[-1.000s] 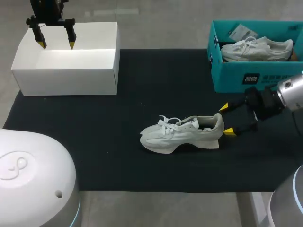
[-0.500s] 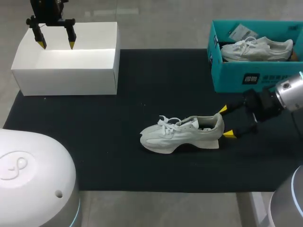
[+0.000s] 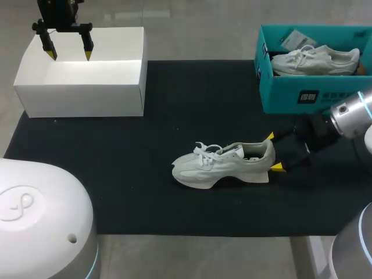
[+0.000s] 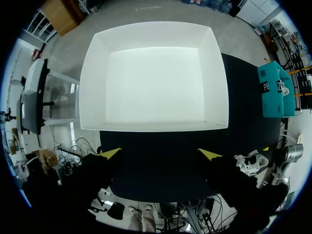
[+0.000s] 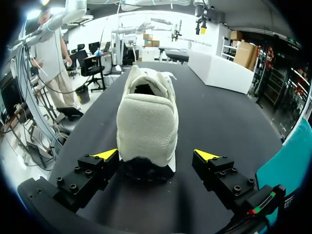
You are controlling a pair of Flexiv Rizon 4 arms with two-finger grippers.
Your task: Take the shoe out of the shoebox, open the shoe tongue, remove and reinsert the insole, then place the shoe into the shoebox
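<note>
On the black mat (image 3: 133, 186) covering my bench, the white sneaker (image 3: 216, 167) sits on its sole in the middle of the frame, toe to the left, outside both boxes. My right arm (image 3: 347, 111) comes in from the right edge. The right jaws stand wide open, with yellow fingertips (image 5: 106, 155) flanking the heel without touching it. Farther back, upper right, a teal shoebox (image 3: 282, 96) holds a second sneaker (image 3: 317, 60). Upper left, my left jaws hang wide open, holding nothing, over the empty white box (image 3: 81, 90).
</note>
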